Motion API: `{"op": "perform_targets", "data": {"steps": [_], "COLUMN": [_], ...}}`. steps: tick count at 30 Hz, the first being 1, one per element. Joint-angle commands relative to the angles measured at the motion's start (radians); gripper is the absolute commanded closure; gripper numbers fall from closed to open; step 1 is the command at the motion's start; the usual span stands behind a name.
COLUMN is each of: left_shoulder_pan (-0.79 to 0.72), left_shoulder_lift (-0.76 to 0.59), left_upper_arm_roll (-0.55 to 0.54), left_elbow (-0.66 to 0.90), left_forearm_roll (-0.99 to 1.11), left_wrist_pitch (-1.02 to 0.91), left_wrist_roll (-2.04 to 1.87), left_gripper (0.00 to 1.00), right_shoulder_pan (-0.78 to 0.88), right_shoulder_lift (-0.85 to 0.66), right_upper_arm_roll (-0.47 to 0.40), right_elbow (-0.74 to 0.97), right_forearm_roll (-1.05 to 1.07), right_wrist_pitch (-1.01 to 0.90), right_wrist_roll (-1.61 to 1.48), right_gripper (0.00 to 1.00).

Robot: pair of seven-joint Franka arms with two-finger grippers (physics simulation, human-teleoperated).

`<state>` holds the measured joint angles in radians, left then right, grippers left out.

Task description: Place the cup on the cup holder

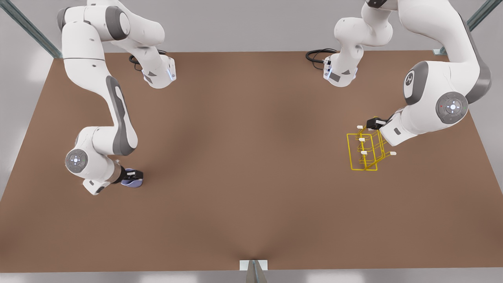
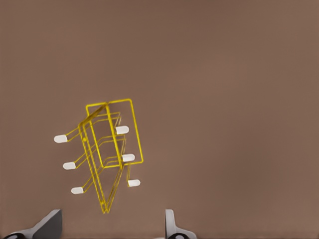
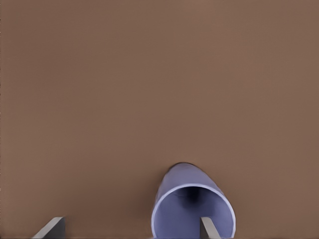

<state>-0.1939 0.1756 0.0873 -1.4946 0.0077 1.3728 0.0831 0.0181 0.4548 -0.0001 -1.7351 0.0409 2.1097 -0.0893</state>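
The cup [image 1: 133,181] sits on the table [image 1: 243,165] at the lower left of the front view, well apart from the cup holder [image 1: 366,151] at the right. The right gripper [image 1: 131,175] is above it, fingers spread, one finger [image 3: 208,228] over the mouth (nothing clamped yet). The left gripper [image 1: 375,123] hovers just above the rack with its fingers apart. By my reading, the grasp, the carry and the hanging on a prong are all left.

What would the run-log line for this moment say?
right gripper: open, one finger over cup mouth | left gripper: open above cup holder | cup on table, not placed
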Motion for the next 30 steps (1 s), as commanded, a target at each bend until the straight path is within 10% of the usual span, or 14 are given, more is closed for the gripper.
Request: {"op": "perform_targets", "data": {"steps": [1, 24, 30], "left_shoulder_pan": [-0.001, -0.001, -0.001], "left_shoulder_lift": [-0.001, 0.004, 0.005], "left_upper_arm_roll": [0.0, -0.001, -0.001], "left_elbow": [0.0, 0.0, 0.002], "left_forearm_roll": [0.002, 0.0, 0.0], "left_wrist_pitch": [-0.011, -0.034, -0.034], "left_wrist_roll": [0.007, 0.001, 0.001], "left_gripper": [0.0, 0.0, 0.0], "right_shoulder_pan": [0.005, -0.007, -0.009], "right_shoulder_lift": [-0.002, 0.087, 0.096], "right_upper_arm_roll": [0.0, -0.001, -0.006], "right_elbow": [-0.012, -0.083, -0.076], "right_forearm_roll": [0.002, -0.003, -0.003], "right_wrist_pitch": [0.03, 0.039, 0.058], "right_wrist_roll": [-0.023, -0.015, -0.015], "right_gripper": [0.0, 0.0, 0.57]}}
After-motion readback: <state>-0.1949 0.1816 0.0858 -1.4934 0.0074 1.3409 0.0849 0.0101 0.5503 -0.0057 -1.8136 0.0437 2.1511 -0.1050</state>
